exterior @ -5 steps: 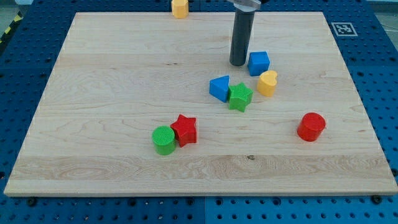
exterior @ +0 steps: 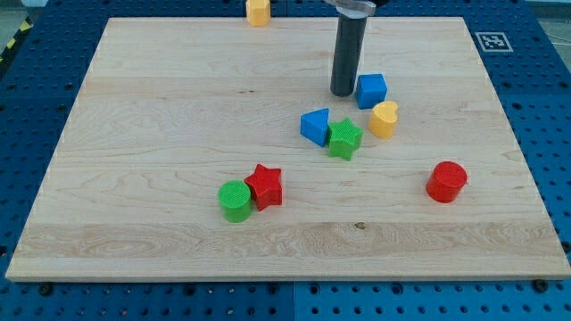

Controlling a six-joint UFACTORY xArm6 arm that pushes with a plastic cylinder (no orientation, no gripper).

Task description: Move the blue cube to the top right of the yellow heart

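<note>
My tip (exterior: pixel 343 93), a bare rod with no fingers, touches the blue cube's (exterior: pixel 371 90) left side; yellow heart (exterior: pixel 384 119) sits just below

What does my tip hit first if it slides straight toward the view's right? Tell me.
Most likely the blue cube: my tip sits just to its left, nearly touching. The yellow heart lies below that line, so it probably stays clear.

Views: one only
Position: above the board's (exterior: pixel 178 71) bottom edge, raised
Facing: down toward the top edge
Range: moderate; all four corners almost visible
</note>
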